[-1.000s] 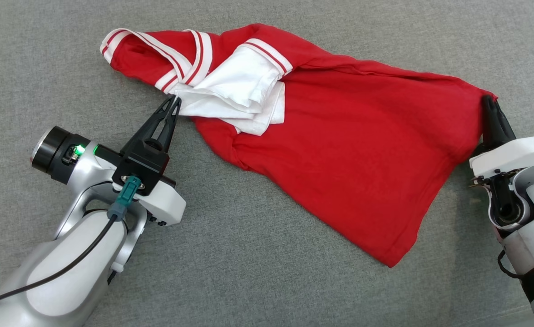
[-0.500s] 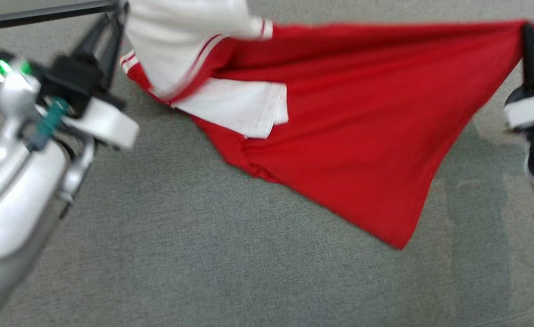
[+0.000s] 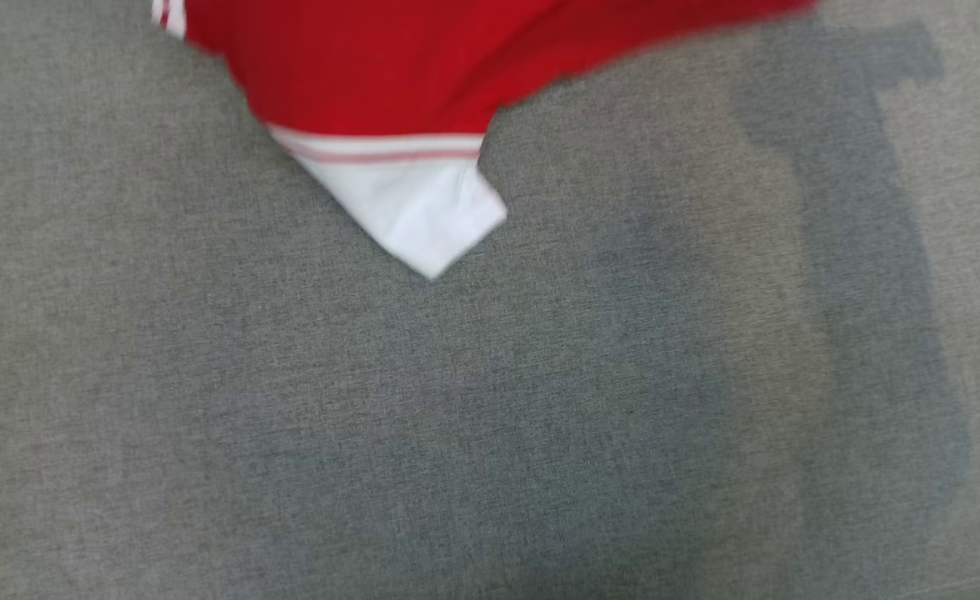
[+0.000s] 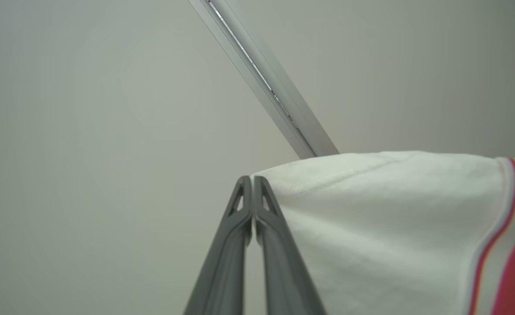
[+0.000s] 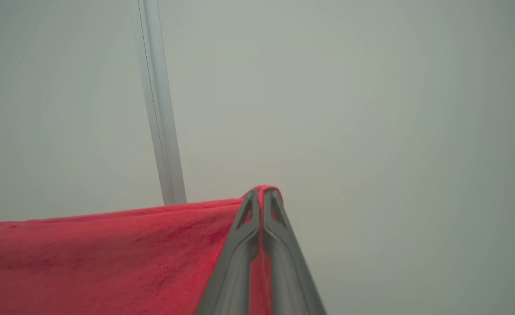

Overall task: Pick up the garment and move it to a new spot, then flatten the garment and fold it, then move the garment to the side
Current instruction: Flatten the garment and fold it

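Observation:
The garment (image 3: 373,75), red with white panels and red-striped trim, hangs from above in the head view, its white corner (image 3: 423,225) dangling lowest over the grey surface. In the left wrist view my left gripper (image 4: 252,180) is shut on the garment's white edge (image 4: 371,210), which spreads off to the right toward red stripes. In the right wrist view my right gripper (image 5: 262,192) is shut on a corner of the red cloth (image 5: 108,253), which stretches away to the left. Both wrist views look toward a pale wall.
Grey fabric surface (image 3: 490,433) spreads below the hanging garment, with soft shadows on its right part (image 3: 865,250). A pale metal rail (image 4: 266,83) crosses the wall behind my left gripper; a similar rail (image 5: 159,109) stands behind my right gripper.
Both grippers have lifted the garment off the surface and risen out of the head view. The garment now hangs stretched between them, with only its lower part showing at the top.

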Robot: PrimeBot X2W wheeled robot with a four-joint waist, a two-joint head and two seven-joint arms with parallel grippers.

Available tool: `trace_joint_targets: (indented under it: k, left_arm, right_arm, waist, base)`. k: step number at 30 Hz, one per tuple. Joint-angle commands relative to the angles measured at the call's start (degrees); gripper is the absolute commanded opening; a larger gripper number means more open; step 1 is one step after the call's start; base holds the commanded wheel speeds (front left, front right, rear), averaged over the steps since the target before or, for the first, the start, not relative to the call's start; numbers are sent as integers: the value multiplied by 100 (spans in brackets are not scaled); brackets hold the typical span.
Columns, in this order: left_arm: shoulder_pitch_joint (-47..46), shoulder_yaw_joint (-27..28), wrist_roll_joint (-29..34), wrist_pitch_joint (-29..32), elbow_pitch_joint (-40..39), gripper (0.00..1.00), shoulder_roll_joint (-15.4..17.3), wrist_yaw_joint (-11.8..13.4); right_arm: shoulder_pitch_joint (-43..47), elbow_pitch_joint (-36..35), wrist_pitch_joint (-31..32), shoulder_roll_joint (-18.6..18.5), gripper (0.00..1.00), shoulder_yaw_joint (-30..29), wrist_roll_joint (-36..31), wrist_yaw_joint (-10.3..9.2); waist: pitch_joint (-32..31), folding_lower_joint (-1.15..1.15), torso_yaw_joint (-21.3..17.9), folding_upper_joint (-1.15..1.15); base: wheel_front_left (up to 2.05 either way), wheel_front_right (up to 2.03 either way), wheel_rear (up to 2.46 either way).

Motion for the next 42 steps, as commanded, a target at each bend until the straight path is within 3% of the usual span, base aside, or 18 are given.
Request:
trace_joint_targets:
  k: [1,5,10,15,19,24,29,36,42]
  left_arm:
    - [-645,-18,220,-295,407,0,-67,-31]
    - [-1634,-90,640,-922,946,0,-210,139]
    - [-2331,-121,950,-1331,939,0,-307,362]
    - [-1869,-89,770,-1413,501,0,-229,283]
    - [-660,-39,532,-1420,-261,0,21,425]
    - [1610,182,62,-1422,-1303,0,336,780]
    - [4023,441,-530,-1423,-2296,0,577,897]
    - [6970,921,-1123,-1423,-3564,0,527,1070]
    - [8694,965,-1362,-1423,-4203,0,433,1125]
  right_arm:
    - [-511,199,-140,34,0,-2,-272,-2]
    - [-1313,498,-301,59,0,-267,-823,-2]
    - [-1685,295,-316,-38,0,-610,-1511,-2]
    - [-1254,40,-319,-157,0,-880,-1851,-2]
    - [-525,-36,-320,-147,0,-978,-1883,-2]
    - [820,-192,-321,-99,0,-1201,-1687,-3]
    - [2292,-663,-321,-93,0,-1571,-1638,-3]
    - [4332,-1486,-322,-75,0,-2282,-1868,-7]
    - [5850,-1873,-322,62,0,-2663,-2169,-8]
  waist:
    - [228,0,15,0]
    - [389,0,99,0]
    - [699,0,366,0]
    - [990,0,669,0]
    - [1016,0,848,0]
    - [693,0,952,0]
    - [164,0,974,0]
    - [-623,0,998,0]
    - [-1176,0,960,0]
  base:
    - [0,0,0]
    - [0,0,0]
    - [0,0,0]
    - [0,0,0]
    - [0,0,0]
    - [0,0,0]
    - [0,0,0]
    - [0,0,0]
    - [0,0,0]
